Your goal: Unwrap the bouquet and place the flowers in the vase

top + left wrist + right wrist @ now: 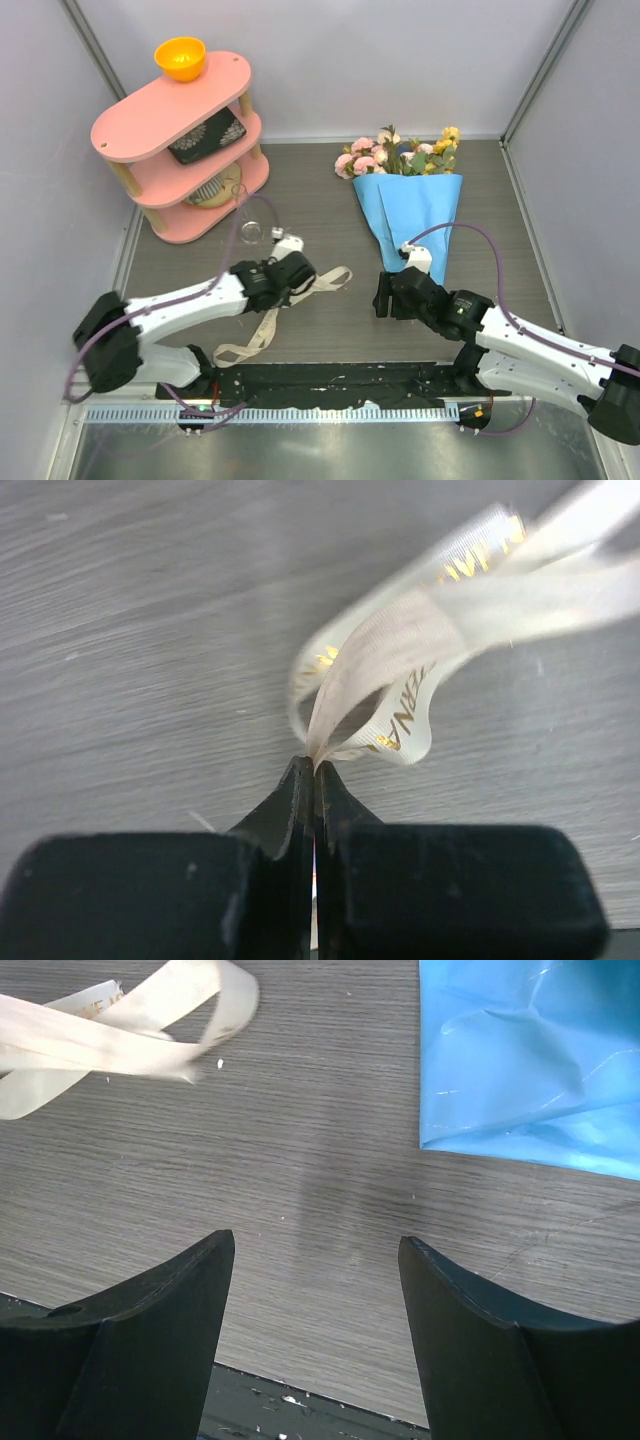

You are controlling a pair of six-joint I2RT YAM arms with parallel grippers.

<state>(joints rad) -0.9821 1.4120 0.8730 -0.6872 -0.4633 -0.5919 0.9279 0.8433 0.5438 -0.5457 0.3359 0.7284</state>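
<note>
– Two questions: what has the left gripper (313, 772) got, and where is the bouquet (408, 195)?
– Its jaws are pressed fully together on a fold of the cream ribbon (400, 650), pinched right at the tips. The bouquet lies flat on the table (330, 190), blooms toward the far wall, with the narrow end of the blue paper (530, 1050) pointing at the right arm.
– Is the ribbon off the cone?
– From above it looks free, trailing across the table beside the left arm, apart from the paper. I'd judge the step is clearing it away.
– How to do that well?
– Draw it low toward the near left, away from the cone. Mind the vase (252, 232): the little glass tube stands just beyond the left wrist, near the pink shelf (170, 110), and a swing that way could tip it. Only a thin fold is held, so pull slowly.
– And the right gripper (315, 1250)?
– Jaws wide apart, holding nothing, over bare table just beside the paper's corner; well placed to take that edge next. The flowers (395, 155) are not yet unwrapped.
</note>
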